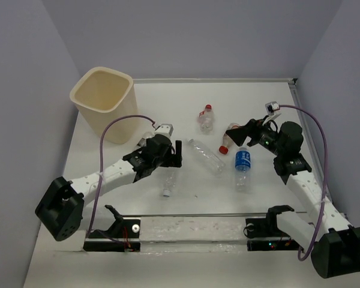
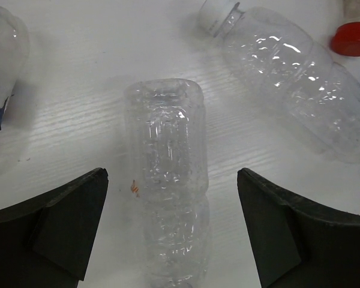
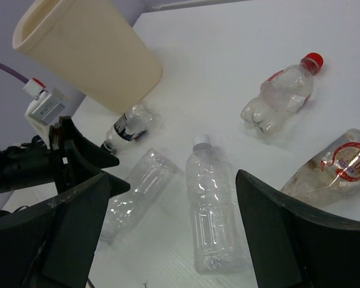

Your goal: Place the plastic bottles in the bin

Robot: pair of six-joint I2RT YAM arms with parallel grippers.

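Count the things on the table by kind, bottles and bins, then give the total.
Plastic bottles: 6
Bin: 1
Total: 7

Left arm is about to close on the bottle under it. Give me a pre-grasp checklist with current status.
1. Left gripper open: ok.
2. Clear bottle lying on the table between its fingers, roughly centred: ok.
3. White-capped bottle apart from the target and the fingers: ok.
4. Fingers low enough to clamp the bottle: not yet.
5. Bin upright, mouth unobstructed: ok.
6. Right gripper open, holding nothing, over on its own side of the table: ok.
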